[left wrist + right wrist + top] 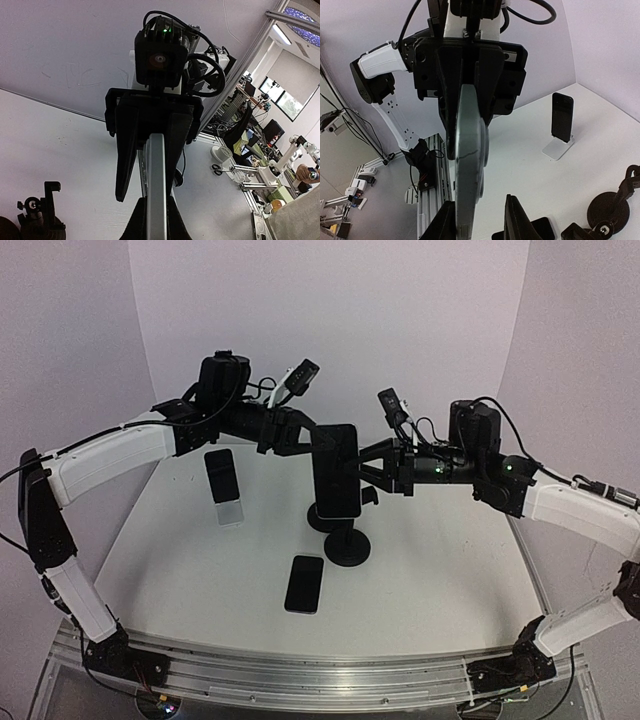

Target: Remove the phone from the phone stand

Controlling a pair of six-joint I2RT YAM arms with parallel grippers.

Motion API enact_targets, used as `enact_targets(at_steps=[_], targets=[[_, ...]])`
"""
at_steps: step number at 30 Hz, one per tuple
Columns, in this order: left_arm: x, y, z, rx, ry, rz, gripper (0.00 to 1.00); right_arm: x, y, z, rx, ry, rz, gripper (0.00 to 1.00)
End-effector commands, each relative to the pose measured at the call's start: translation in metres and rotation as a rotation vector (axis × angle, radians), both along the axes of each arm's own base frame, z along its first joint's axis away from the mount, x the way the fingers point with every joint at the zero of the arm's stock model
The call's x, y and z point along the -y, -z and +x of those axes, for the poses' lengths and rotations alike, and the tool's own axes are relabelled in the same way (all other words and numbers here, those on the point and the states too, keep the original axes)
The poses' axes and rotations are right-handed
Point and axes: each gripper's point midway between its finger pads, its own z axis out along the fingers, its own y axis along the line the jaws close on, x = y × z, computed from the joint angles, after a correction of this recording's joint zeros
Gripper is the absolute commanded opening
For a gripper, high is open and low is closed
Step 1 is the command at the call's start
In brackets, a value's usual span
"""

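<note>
While the left gripper (305,443) clamped one edge of the black phone (337,468), the handset stood upright mid-table. Its lower end covered the top of the black phone stand (348,546), so contact there was unclear. The right gripper (368,470) straddled the opposite edge, one finger touching, the other showing a clear gap.

My link shells (110,455) are white; joints (225,380), cables (500,412), left gripper (318,443) and right gripper (365,472) black; green dots (508,466), probably LEDs.
</note>
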Motion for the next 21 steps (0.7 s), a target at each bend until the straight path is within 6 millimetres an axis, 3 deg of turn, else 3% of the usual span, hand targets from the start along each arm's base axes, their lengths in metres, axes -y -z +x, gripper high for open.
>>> enact_targets(at_steps=[1, 8, 14, 17, 19, 21], targets=[[-0.010, -0.038, -0.013, 0.089, 0.024, -0.088, 0.00, -0.007, -0.022, 0.000, 0.042, -0.028, 0.051, 0.24], [-0.010, -0.033, -0.013, 0.082, 0.020, -0.081, 0.00, -0.013, -0.025, -0.002, 0.025, -0.054, 0.059, 0.02], [-0.010, -0.028, -0.012, 0.069, 0.017, -0.069, 0.00, -0.011, -0.023, -0.004, 0.012, -0.052, 0.059, 0.00], [-0.011, -0.024, -0.008, 0.075, -0.001, -0.058, 0.42, -0.005, -0.023, -0.003, 0.011, -0.006, 0.060, 0.00], [-0.014, -0.022, -0.005, 0.084, -0.009, -0.055, 0.57, 0.000, -0.022, -0.004, 0.006, 0.016, 0.061, 0.00], [-0.017, -0.019, 0.001, 0.096, -0.034, -0.047, 0.66, 0.005, -0.021, -0.005, -0.010, 0.037, 0.064, 0.00]])
